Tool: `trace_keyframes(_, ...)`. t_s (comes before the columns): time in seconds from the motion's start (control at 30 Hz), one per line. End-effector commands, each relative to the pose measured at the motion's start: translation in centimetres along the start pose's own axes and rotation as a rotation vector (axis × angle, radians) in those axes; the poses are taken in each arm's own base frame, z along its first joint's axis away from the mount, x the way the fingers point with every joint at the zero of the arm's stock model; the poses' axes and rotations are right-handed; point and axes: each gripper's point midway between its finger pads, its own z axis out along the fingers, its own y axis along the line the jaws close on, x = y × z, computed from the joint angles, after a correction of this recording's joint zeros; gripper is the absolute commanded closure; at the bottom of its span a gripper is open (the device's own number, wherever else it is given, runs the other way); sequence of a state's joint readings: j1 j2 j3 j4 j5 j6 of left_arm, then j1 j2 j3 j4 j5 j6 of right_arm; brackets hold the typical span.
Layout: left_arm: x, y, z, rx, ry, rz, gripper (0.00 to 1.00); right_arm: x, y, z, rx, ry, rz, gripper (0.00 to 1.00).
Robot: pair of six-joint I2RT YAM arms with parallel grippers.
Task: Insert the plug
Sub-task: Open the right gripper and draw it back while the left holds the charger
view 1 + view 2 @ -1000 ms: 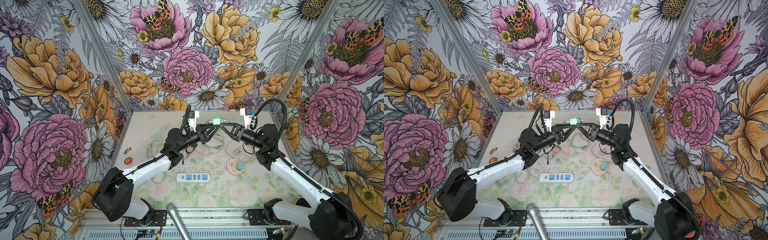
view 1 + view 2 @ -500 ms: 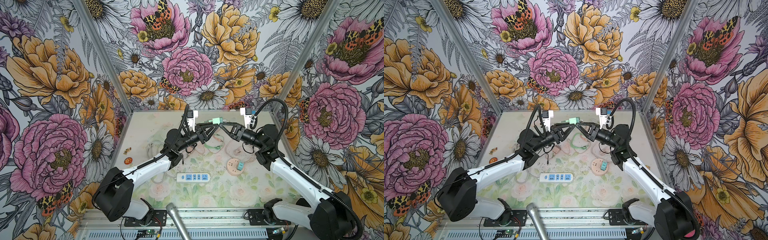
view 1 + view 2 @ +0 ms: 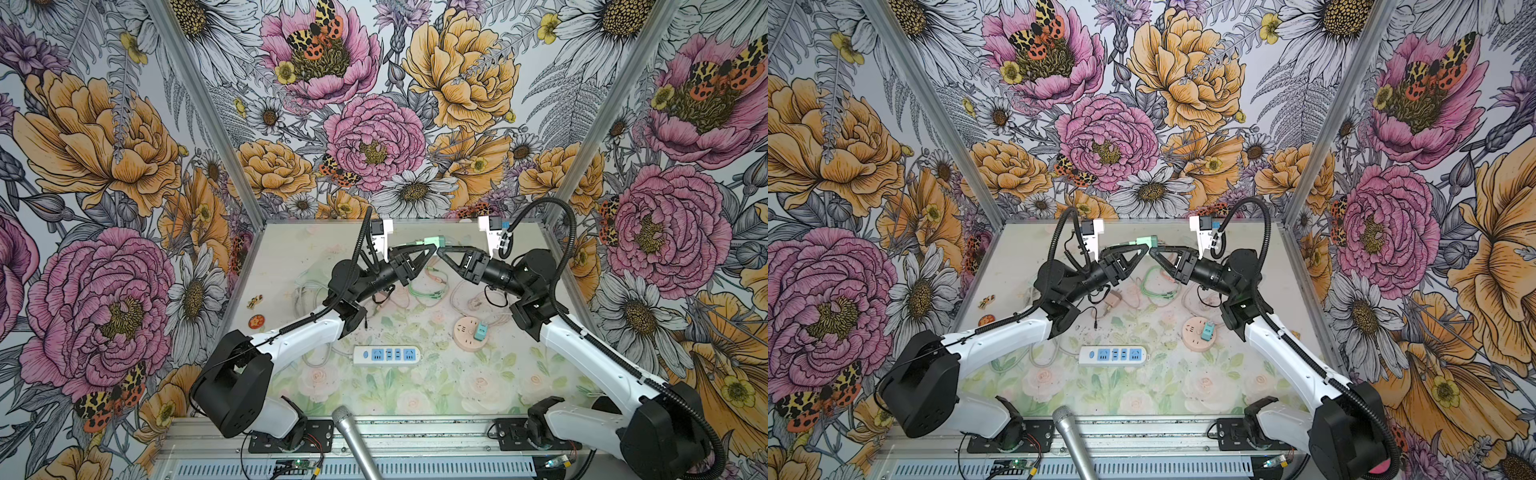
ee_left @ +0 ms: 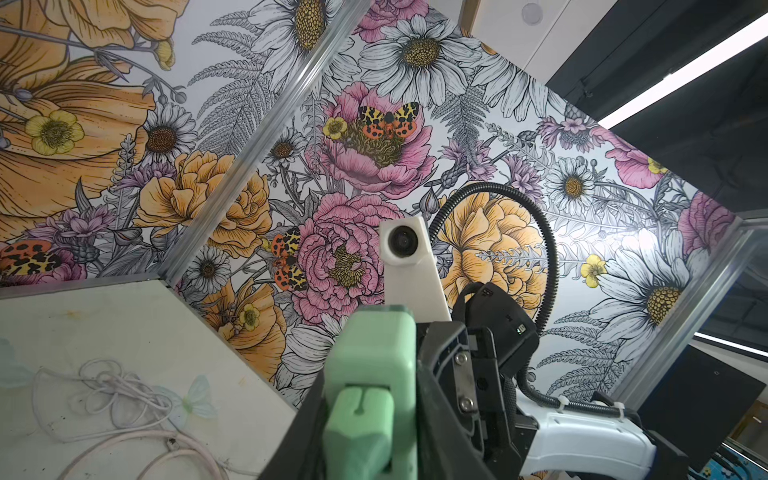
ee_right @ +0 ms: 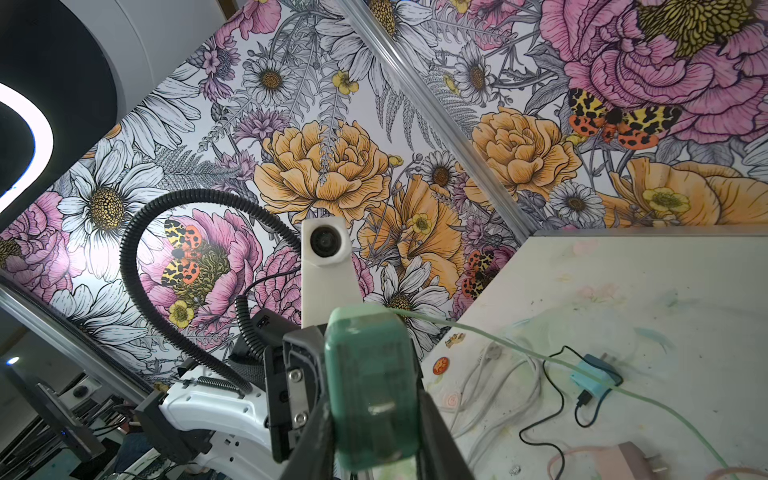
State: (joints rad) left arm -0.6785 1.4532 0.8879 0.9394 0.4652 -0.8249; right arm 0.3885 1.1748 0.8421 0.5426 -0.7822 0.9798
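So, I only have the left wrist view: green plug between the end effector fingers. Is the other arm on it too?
Observer: Yes. In both top views the right end effector grips the green plug from the opposite side.
Operator: Any socket nearby?
Observer: A white power strip lies toward the front of the table, with nothing plugged in.
Operator: Only that one?
Observer: No, a round pink socket right of it carries a teal plug.

A pale, flower-printed surface [image 3: 457, 390] is shown. On it a white power strip [image 3: 387, 354] is laid near the front middle, with a round pink socket [image 3: 469, 338] to its right. Loose cables [image 5: 536, 382] are strewn behind, and a red token [image 3: 256, 321] is placed near the left edge.
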Motion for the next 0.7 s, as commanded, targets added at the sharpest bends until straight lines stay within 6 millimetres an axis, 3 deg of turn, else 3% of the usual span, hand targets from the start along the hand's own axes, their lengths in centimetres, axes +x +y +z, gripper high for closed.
trace_keyframes(0.0, -0.6, -0.7, 0.3, 0.033, -0.017, 0.052, 0.9, 0.7, -0.5, 0.3, 0.004, 0.024, 0.016, 1.0)
trace_keyframes(0.07, -0.5, -0.5, 0.3, 0.016, 0.006, 0.053, 0.92, 0.8, -0.7, 0.3, 0.017, 0.029, 0.015, 1.0)
trace_keyframes(0.13, -0.1, -0.4, 0.5, -0.004, 0.044, 0.063, 1.0, 1.0, -1.3, 0.2, 0.047, 0.038, 0.014, 0.86)
trace_keyframes(0.27, 0.1, 1.0, 0.4, -0.127, 0.112, 0.087, 1.0, 1.6, -1.9, -0.5, 0.102, 0.063, -0.023, 0.55)
trace_keyframes(0.33, 0.1, 1.4, 0.1, -0.17, 0.142, 0.109, 1.0, 1.9, -1.8, -1.0, 0.119, 0.082, -0.062, 0.46)
trace_keyframes(0.53, -0.6, 3.6, -1.1, -0.304, 0.198, 0.097, 1.0, 1.5, -1.9, -3.2, 0.207, 0.1, -0.157, 0.44)
trace_keyframes(0.67, 0.2, 6.6, -2.9, -0.508, 0.343, 0.107, 1.0, -0.1, -3.2, -5.5, 0.337, 0.046, -0.21, 0.43)
